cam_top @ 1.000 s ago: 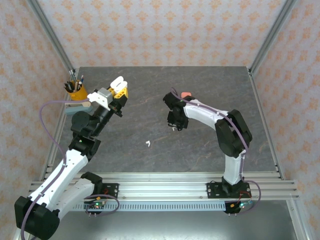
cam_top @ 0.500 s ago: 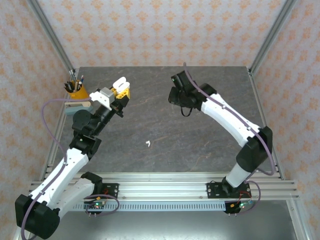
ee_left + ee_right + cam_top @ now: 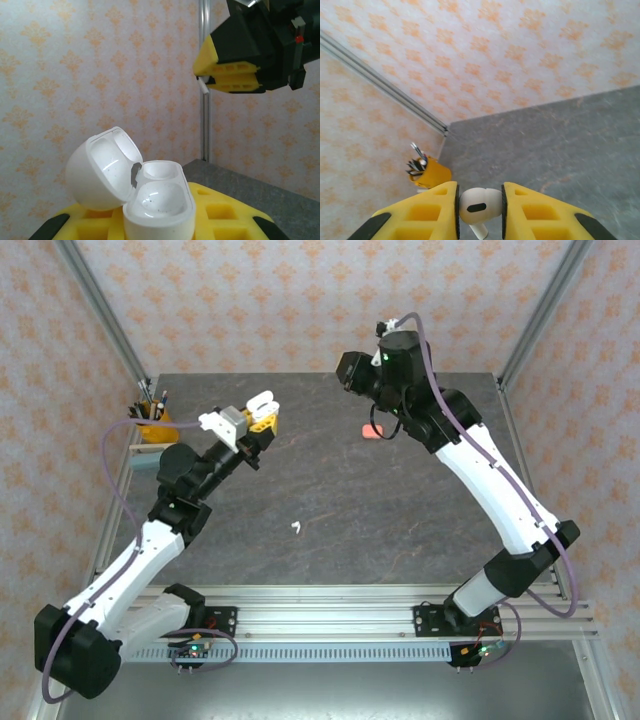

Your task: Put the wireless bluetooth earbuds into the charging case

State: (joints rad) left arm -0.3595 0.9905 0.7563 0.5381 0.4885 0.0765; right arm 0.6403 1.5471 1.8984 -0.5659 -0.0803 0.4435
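The left gripper (image 3: 155, 222) was closed on the white charging case (image 3: 159, 202), its yellow fingers (image 3: 227, 212) pressing on the base from both sides. The case was upright with its lid (image 3: 100, 167) swung open to the left, and both hollows in the base were bare. From above, this arm held the case in the air over the left half of the bench (image 3: 420, 530), toward the far edge. The right gripper (image 3: 479, 212) was closed on a white earbud (image 3: 479, 202), pinched at the bulb between its yellow fingers (image 3: 432, 210), with the stem pointing down out of the grip. That gripper was lifted high over the far edge of the bench, right of the middle, and it pointed toward the left arm. In the left wrist view it sat at the upper right, well apart from the open case, and a sliver of white showed at its fingertips. A second white earbud (image 3: 296, 528) lay loose on the bench near the middle, a little toward the near edge. A small salmon-pink case (image 3: 372, 430) rested on the bench near the far edge, below the raised right wrist; whether it was open or shut could not be told. A yellow pen cup (image 3: 150, 422) stood at the far left corner.
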